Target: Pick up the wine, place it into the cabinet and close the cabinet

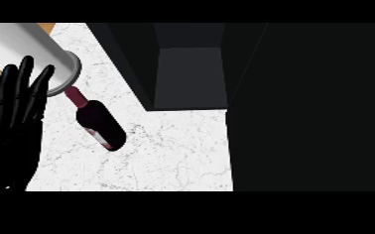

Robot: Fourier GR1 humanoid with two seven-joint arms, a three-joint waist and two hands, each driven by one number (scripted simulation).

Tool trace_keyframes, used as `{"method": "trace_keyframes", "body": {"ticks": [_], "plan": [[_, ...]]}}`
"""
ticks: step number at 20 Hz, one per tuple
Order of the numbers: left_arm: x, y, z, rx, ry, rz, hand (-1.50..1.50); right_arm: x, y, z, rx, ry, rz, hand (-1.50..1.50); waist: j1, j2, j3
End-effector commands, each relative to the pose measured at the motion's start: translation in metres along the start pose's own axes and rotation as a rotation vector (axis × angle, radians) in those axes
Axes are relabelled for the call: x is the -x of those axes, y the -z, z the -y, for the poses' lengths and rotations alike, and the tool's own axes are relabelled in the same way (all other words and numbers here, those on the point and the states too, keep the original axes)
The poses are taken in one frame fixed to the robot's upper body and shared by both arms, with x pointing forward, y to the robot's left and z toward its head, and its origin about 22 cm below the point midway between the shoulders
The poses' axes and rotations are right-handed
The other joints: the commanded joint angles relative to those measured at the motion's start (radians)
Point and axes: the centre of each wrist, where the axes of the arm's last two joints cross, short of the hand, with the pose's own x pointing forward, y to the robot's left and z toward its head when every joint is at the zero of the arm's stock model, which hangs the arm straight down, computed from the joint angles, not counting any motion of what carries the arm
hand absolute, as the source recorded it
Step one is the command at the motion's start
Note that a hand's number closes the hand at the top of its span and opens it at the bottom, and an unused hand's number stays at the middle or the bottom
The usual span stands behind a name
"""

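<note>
Left hand [22, 96] sits at the view's left edge, fingers straight and up, holding nothing, just resting. One grey cylinder stands at the upper left, its end close above the bottle neck; I can't tell what it is, and no right hand shows. Wine [97, 120] lies on its side on the marble counter [176, 153], neck toward upper left, just right of the open hand, not gripped. Cabinet [190, 74] stands open, dark and bare inside as far as visible. Judged progress: nothing done; pick, place and close all remain. Count: one bottle, one cabinet, one hand, one cylinder
</note>
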Motion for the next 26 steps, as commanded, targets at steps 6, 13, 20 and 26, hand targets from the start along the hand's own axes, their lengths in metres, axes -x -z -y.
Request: {"method": "trace_keyframes", "body": {"ticks": [6, 13, 20, 26], "plan": [[0.037, 0.024, 0.036, -0.306, 0.133, -0.305, -1.5, -0.007, -0.032, 0.002, -0.095, 0.092, -0.015, -1.5, -0.012, 0.005, 0.008], [0.02, 0.072, 0.09, -0.412, -0.192, -0.417, -1.5, -0.036, -0.031, -0.004, -0.294, 0.177, -0.139, -1.5, -0.001, 0.004, 0.005], [-0.017, 0.104, 0.12, -0.393, -0.211, -0.42, -1.5, -0.067, -0.028, 0.003, -0.272, 0.175, -0.147, -1.5, 0.02, 0.003, 0.005], [-0.018, 0.11, 0.133, -0.423, -0.206, -0.427, -1.5, -0.075, -0.028, -0.009, -0.271, 0.182, -0.147, -1.5, 0.02, 0.003, 0.005]]}}
